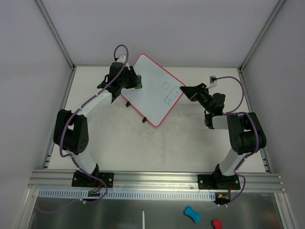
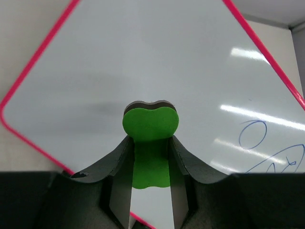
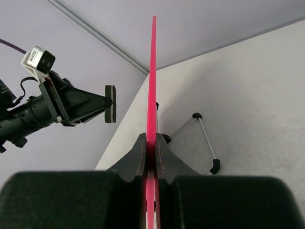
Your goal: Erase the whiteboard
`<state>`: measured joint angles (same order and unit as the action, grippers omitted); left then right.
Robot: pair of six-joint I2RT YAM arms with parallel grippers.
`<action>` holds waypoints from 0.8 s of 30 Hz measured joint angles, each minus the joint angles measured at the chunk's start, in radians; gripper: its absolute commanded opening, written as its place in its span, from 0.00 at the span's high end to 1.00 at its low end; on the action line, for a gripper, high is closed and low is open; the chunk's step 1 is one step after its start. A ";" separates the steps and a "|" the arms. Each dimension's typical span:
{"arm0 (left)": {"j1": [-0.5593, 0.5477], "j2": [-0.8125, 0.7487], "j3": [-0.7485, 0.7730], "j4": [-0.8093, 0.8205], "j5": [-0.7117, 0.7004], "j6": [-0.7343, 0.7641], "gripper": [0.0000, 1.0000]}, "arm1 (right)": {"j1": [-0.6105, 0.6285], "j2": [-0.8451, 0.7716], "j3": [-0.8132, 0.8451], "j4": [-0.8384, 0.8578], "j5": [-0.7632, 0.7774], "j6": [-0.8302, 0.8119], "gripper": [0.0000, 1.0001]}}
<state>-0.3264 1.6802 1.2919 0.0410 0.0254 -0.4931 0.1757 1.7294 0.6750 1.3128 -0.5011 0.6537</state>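
The large white rectangular whiteboard with its thin pink-red frame sits near the far edge of the table. The right gripper pinches its right corner edge-on. The left gripper clamps a green foam eraser with a dark felt face, just clear of the board near its left corner. Blue scribbles lie toward the right corner. As I judge it, the felt should be pressed flat and swept that way, with the right grip braced.

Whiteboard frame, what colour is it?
The whiteboard frame is pink-red, clearest in the left wrist view.
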 measured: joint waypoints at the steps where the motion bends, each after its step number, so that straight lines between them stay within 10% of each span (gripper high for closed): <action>1: -0.013 0.019 0.013 0.013 0.030 0.019 1.00 | 0.000 0.000 0.000 0.000 0.000 0.000 1.00; 24: -0.223 0.275 0.228 0.108 0.095 0.322 1.00 | -0.002 0.000 0.000 -0.025 0.016 0.000 1.00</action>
<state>-0.5495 1.9549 1.5200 0.1486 0.1204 -0.1707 0.1738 1.7294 0.6750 1.2881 -0.4847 0.6537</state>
